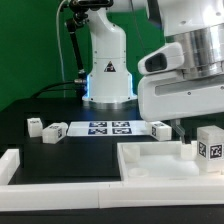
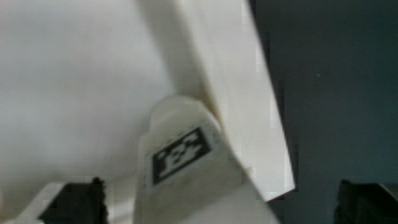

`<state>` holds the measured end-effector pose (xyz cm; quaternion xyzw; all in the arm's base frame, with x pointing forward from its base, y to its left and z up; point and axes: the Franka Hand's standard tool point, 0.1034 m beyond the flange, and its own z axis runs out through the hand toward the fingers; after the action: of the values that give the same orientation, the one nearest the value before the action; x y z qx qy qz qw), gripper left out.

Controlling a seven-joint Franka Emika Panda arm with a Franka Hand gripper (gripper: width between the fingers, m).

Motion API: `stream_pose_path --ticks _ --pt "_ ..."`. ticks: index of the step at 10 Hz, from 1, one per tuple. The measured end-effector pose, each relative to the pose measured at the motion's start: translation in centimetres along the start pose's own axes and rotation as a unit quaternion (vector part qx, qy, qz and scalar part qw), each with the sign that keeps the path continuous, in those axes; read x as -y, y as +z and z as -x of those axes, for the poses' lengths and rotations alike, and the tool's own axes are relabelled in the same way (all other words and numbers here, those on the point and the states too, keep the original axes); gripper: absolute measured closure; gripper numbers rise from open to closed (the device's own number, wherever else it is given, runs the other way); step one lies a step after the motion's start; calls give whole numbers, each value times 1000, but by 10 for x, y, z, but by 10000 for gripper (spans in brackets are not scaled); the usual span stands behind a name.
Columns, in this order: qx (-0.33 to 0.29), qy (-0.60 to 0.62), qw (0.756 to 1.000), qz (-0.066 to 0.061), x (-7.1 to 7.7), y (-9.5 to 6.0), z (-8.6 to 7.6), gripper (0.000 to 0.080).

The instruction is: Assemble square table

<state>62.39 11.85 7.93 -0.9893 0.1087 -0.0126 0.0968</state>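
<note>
Far to the left of the marker board [image 1: 105, 128] and nearer the front, a long low border wall [image 1: 18, 163] lies on the black desk [image 1: 60, 105]. Just left of the marker board lie one small white leg post [image 1: 35, 126] and a second leg post [image 1: 55, 131], close together, each with a black-and-white tag. Just right of the marker board lies a third leg post [image 1: 160, 128]. In front of the marker board and to its right lies the square table top [image 1: 150, 167], a big flat white slab with a raised rim all around. Farther right, at the slab's far right end, is a fourth leg post [image 1: 211, 150] with a clear tag on its side; you cannot tell if it is on the slab or just beside it. The big white arm [image 1: 185, 80] hangs over that side of the slab. In the wrist view, a rounded white tagged piece [image 2: 178, 152] leans against the slab's rim [image 2: 222, 60]. The jaws are wide apart, with the dark fingers [image 2: 80, 200] far to each side, and they grip nothing.
</note>
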Motion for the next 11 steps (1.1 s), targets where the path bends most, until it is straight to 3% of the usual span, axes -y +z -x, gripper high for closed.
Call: stream_pose_path --ticks 2,3,4,5,6,7,8,11 --pt "3 -162 986 26 0 -6 -9 151" --pt "5 -203 979 31 -1 -4 -9 151" --pt "4 -191 981 31 -1 -4 -9 151" --pt "4 -186 982 31 -1 -4 -9 239" --pt "4 -170 985 30 0 -4 -8 427" --pt "3 -144 989 30 0 -4 -8 427" --pt "2 -115 993 31 -1 -4 -9 509" --pt "-13 58 998 31 -3 -5 -10 509"
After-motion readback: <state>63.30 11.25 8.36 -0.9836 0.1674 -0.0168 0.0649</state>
